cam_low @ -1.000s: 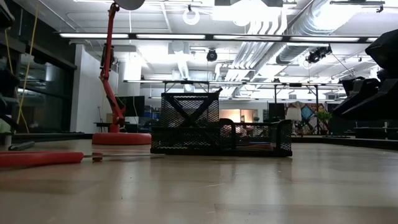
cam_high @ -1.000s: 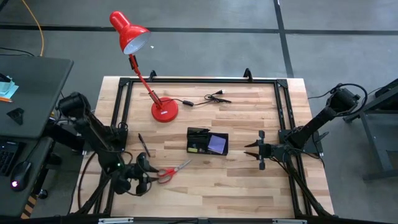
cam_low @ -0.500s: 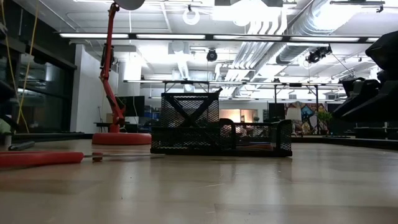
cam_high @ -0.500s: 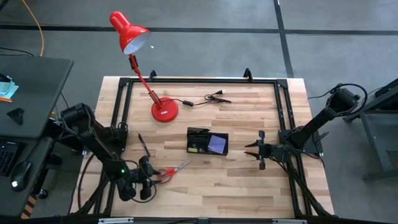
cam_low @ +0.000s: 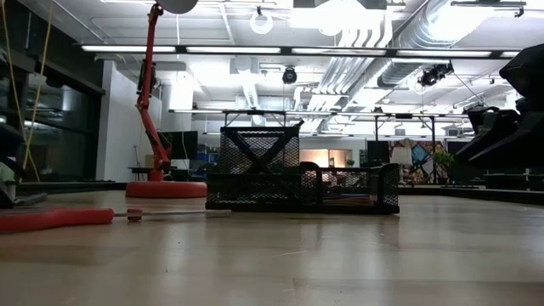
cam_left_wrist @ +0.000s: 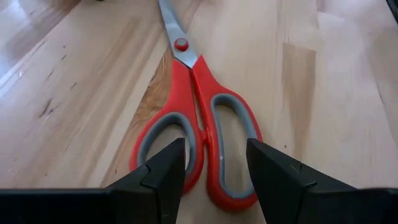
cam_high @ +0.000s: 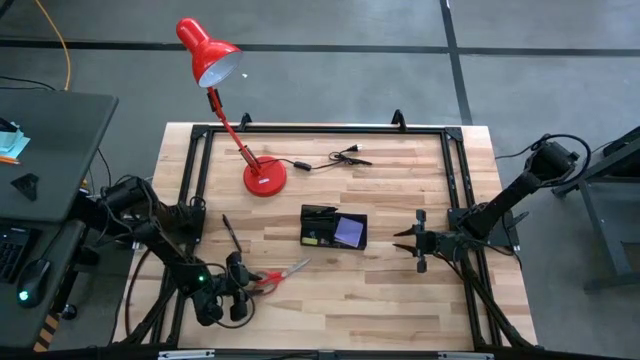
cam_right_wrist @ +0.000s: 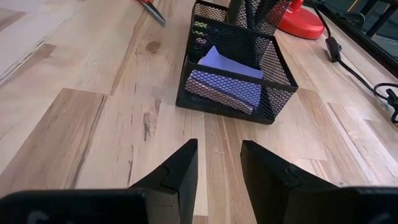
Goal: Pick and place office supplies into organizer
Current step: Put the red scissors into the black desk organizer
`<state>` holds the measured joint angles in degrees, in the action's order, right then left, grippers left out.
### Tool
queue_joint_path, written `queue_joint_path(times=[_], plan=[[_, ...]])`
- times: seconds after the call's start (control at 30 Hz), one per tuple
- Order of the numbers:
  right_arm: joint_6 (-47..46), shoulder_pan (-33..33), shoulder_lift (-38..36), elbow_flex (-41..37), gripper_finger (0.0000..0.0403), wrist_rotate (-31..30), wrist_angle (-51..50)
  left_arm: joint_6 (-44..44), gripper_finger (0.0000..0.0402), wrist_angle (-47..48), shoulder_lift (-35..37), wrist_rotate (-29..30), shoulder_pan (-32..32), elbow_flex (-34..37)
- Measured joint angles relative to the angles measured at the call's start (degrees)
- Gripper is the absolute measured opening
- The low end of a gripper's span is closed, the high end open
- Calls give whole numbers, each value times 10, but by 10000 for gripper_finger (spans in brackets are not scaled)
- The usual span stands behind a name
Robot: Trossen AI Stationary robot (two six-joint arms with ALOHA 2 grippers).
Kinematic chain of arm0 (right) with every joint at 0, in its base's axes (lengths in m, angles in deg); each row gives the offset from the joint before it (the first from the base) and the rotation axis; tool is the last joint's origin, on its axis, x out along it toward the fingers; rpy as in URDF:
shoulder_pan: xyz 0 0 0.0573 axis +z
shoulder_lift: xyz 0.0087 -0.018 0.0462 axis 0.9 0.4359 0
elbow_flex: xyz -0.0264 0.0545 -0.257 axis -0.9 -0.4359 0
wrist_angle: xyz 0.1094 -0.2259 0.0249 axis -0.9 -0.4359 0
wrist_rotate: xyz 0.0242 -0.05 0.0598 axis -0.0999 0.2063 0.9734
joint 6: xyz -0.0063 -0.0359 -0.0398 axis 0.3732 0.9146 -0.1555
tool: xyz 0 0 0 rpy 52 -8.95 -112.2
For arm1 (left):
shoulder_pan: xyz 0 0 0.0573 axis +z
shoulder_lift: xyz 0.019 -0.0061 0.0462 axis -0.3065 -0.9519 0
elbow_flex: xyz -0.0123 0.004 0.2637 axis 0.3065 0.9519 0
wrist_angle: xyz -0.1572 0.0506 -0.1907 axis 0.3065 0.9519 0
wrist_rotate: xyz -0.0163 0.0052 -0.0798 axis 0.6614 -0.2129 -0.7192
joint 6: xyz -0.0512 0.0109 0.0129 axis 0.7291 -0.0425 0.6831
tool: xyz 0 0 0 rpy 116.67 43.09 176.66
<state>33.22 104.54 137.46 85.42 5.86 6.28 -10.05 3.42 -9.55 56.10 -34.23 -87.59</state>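
Observation:
The red-handled scissors (cam_high: 277, 274) lie flat on the table near its near-left part, blades pointing toward the organizer (cam_high: 334, 228). My left gripper (cam_high: 243, 281) is open. Its two fingers stand on either side of the scissors' handle loops (cam_left_wrist: 205, 140), coming from the handle end; I see no touch. The black mesh organizer holds a purple pad (cam_right_wrist: 227, 78) in its low compartment and dark pens in its taller cup. One black pen (cam_high: 231, 233) lies on the wood left of it. My right gripper (cam_high: 402, 243) waits open to the right of the organizer, pointing at it (cam_right_wrist: 233, 68).
A red desk lamp stands with its base (cam_high: 265, 178) on the far-left part of the table. Its black cable and plug (cam_high: 340, 156) run along the far side. A black frame rail (cam_high: 320, 129) borders the table. Bare wood lies between the scissors and the organizer.
My left arm has swung and lowered, bringing its gripper a little closer over the scissors' handle end. The scissors, the organizer and my right arm have stayed where they were.

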Motion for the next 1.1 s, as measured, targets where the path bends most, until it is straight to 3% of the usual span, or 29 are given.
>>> queue_joint_path(times=[0.63, 0.73, 0.97, 1.1], plan=[[0, 0, 0, 0, 114, 0, -1, -42, 155, -11, -18, 16, 3, 0], [0, 0, 0, 0, 114, 0, -2, -50, 127, -12, -19, 20, 3, 1], [0, 0, 0, 0, 114, 0, -2, -45, 11, -20, -18, 33, 3, 0], [0, 0, 0, 0, 114, 0, -2, -46, 12, -36, -19, 51, 3, 1]])
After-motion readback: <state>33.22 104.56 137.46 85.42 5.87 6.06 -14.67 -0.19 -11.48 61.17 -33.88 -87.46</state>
